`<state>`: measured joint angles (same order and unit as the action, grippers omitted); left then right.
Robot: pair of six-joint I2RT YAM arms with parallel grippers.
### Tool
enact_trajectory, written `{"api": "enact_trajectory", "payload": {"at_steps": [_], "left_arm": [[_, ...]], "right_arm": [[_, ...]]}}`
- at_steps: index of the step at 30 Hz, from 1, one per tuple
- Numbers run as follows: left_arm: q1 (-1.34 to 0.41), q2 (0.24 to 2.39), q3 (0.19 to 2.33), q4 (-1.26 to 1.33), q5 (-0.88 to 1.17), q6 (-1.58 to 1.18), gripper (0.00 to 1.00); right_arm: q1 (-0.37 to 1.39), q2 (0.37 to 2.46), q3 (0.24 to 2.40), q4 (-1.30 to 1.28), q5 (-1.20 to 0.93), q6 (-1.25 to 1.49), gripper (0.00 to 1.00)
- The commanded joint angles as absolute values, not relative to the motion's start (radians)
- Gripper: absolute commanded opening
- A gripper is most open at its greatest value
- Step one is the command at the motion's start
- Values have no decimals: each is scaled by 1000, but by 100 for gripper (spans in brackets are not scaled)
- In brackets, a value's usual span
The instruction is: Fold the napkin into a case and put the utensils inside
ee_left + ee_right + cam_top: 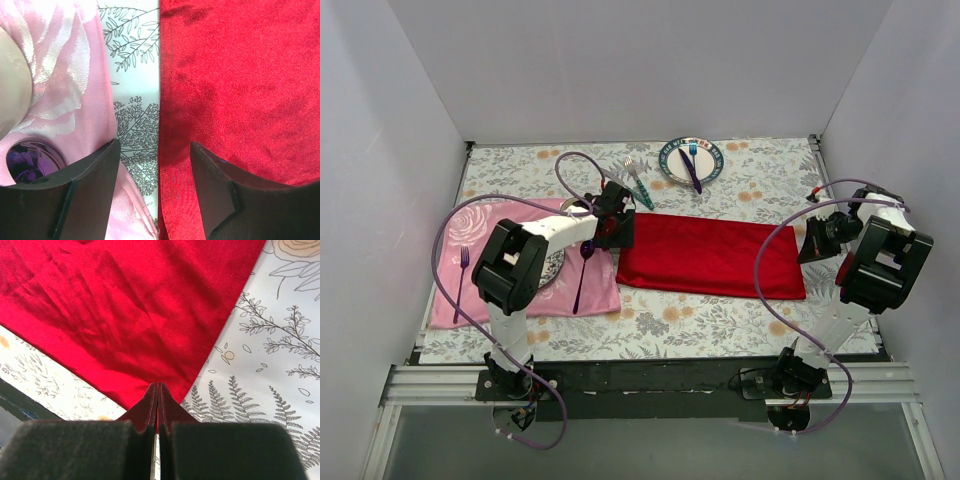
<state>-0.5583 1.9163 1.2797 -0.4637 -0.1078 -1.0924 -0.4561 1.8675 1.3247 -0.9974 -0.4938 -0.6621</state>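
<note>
On my left, the pink placemat [450, 300] carries a plate [554, 268] mostly hidden under my left arm, so I cannot tell what is in it. A purple fork [464, 268] and a purple spoon [582, 275] lie on the mat on either side of it. At the middle of the far edge, a second plate [713, 172] holds a blue fork [693, 150] and a purple knife [692, 172]. The teal-handled utensils [638, 183] lie on the table [720, 320] just left of that plate.

My left arm reaches from the near-left corner toward the table's middle, elbow raised. The left gripper [155, 150] is spread wide and holds nothing. One finger is over the mat and the other over the napkin [710, 255], straddling its left edge.

The napkin lies mid-table as a long flat strip.

My right arm is bent by the right edge, wrist turned inward. The right gripper [158, 386] has its fingers pressed together at the napkin's near-right corner. I cannot tell if cloth is caught.
</note>
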Motion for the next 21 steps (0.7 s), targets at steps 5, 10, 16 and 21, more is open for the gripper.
{"api": "enact_trajectory", "payload": {"at_steps": [5, 10, 16, 21], "left_arm": [[-591, 1896, 1296, -428, -130, -1078, 51], [-603, 1934, 1293, -446, -184, -1107, 43], [-606, 2003, 1318, -502, -190, -1129, 41], [-618, 2032, 1313, -508, -184, -1114, 39]], "right_arm": [[-446, 1848, 1316, -983, -499, -658, 1], [-448, 1856, 1316, -986, -499, -658, 1], [-448, 1853, 1325, -992, -505, -657, 1], [-448, 1862, 1332, -994, -509, -650, 1]]}}
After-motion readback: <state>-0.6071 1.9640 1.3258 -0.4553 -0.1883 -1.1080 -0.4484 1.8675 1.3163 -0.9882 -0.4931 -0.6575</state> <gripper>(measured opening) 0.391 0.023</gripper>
